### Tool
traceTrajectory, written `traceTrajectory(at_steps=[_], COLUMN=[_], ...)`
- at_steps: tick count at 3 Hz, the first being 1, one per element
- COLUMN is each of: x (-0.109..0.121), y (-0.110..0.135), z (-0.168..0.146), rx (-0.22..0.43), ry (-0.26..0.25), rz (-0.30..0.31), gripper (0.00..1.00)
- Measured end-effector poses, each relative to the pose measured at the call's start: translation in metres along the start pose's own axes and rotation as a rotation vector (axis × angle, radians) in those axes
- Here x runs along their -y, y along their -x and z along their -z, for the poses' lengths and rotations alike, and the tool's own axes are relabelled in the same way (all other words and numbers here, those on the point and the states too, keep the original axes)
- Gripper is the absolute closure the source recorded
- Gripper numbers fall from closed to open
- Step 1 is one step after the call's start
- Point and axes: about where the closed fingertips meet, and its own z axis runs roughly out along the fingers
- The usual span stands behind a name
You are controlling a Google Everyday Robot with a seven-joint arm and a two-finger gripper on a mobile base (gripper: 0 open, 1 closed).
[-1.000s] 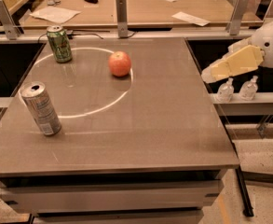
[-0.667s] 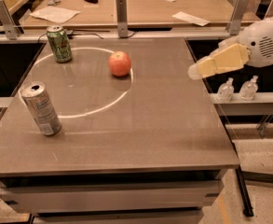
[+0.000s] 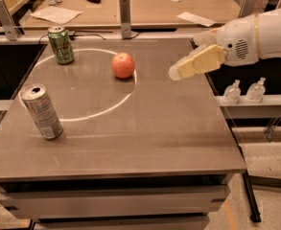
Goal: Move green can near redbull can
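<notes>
- The gripper hangs above the surface, to the right of the apple in my view and at about the apple's depth, with clear space between them.
- Its pale yellow tip points toward the apple. The white arm behind it comes in from the right edge of the view.
- I cannot tell from this angle whether the gripper is open or closed. It has hold of nothing that I can see, and both cans stand on the surface well apart from it.
- The green can stands upright to the left of the apple and a little farther back, near the far left corner of the surface.
- The redbull can stands left of the apple and much nearer to me, close to the left edge. It looks slightly tilted, and its open top is visible.
- The two cans are well apart, and the apple is nearer to the green one.
- A thin white ring marked on the surface runs just beside the apple's right side, and the green can stands on its far left arc.
- Two small clear bottles stand on a ledge off the surface, far to the right of the apple and below the arm.
</notes>
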Motion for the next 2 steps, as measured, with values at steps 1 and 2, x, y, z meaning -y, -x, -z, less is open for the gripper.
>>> traceTrajectory(at_steps=[1, 2], x=[0.001, 0.004], y=[0.007, 0.009], z=[-0.036, -0.071], rx=[-0.002, -0.034], ry=[0.039, 0.015], rz=[0.057, 0.054], gripper=[0.0, 0.0])
